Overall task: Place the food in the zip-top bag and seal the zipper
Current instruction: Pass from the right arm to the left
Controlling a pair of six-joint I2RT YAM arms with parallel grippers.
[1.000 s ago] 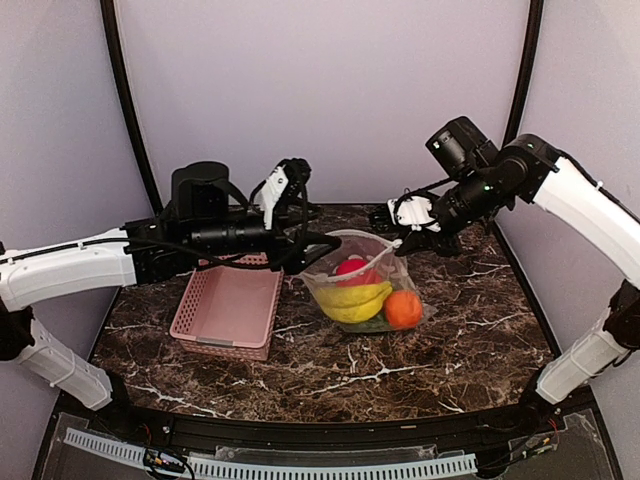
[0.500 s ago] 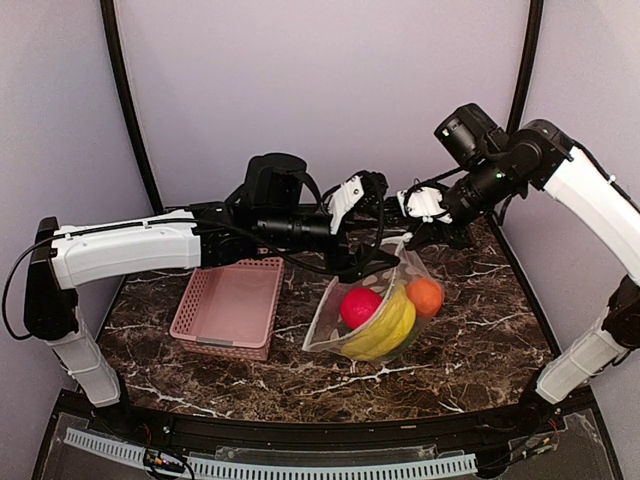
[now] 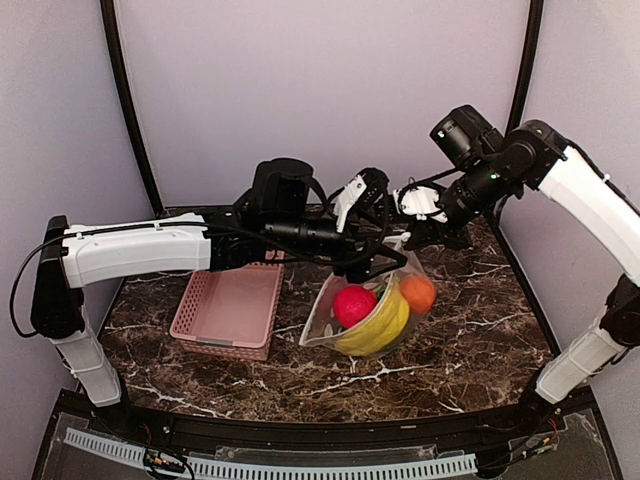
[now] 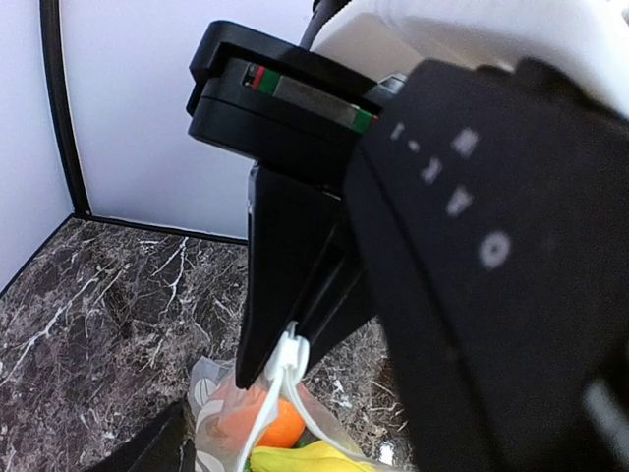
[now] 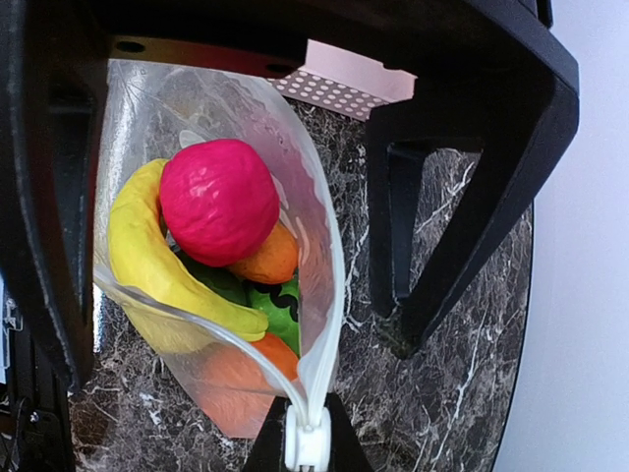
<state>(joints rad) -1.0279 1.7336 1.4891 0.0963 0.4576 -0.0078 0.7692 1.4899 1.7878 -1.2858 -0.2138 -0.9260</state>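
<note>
Pink basket (image 3: 228, 310) on marble table (image 3: 470, 350)

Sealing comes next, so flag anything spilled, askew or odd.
Nothing has spilled: the food sits inside the zip-top bag. The bag hangs tilted from the right tool, its mouth gaping open.

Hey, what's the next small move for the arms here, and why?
Probably close the left gripper on the rim of the zip-top bag. The food is inside, the mouth gapes, the right gripper pinches the white slider, and the left jaws stand open over it.
</note>
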